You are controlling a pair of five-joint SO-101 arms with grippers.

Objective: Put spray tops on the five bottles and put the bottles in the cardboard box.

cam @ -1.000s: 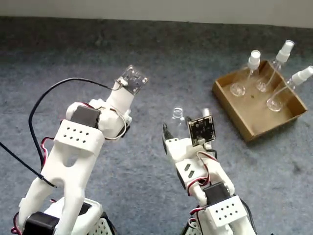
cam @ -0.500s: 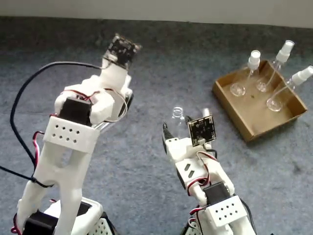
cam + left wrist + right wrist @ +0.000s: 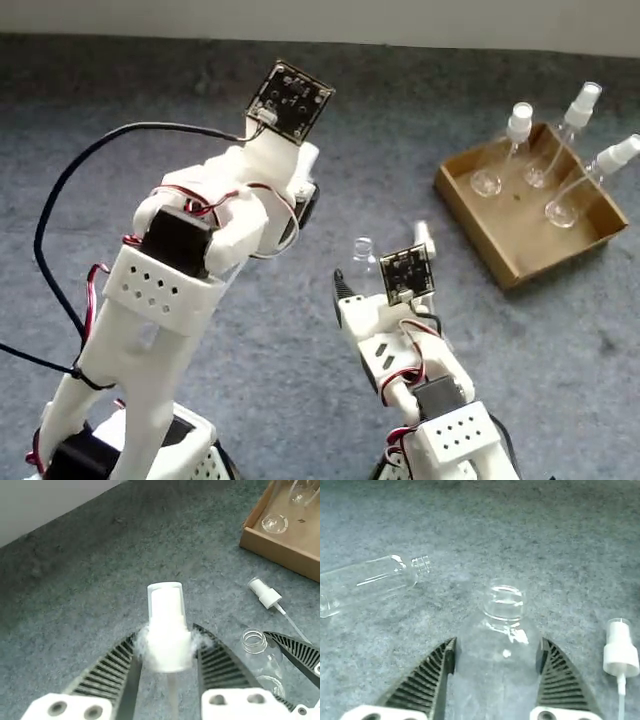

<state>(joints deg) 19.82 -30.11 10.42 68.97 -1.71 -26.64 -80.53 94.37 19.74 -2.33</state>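
Seen from above, two white arms stand side by side on a desk (image 3: 400,120) covered in grey, carpet-like material.

The left arm (image 3: 170,290) is raised and stretched forward, with its wrist tipped downward. The left end effector (image 3: 166,632) is closed tight around the collar of one white spray top (image 3: 165,600), which sticks out beyond the fingertips.

The right arm (image 3: 410,350) is folded low, close to its base. The right end effector (image 3: 497,645) is closed snugly on the body of one clear bottle (image 3: 504,602), whose neck is open and uncapped.

A second uncapped bottle (image 3: 375,580) lies on its side on the desk, near the held one. One loose spray top (image 3: 620,655) lies on the desk just beside the right end effector, between it and the cardboard box (image 3: 480,215).

The box sits toward the far right of the desk, well apart from both arms. Inside it stand three capped bottles (image 3: 503,155), (image 3: 562,135), (image 3: 590,180).

That makes five bottles: three in the box, one gripped, one lying loose. It also makes five spray tops: three fitted, one gripped, one loose.
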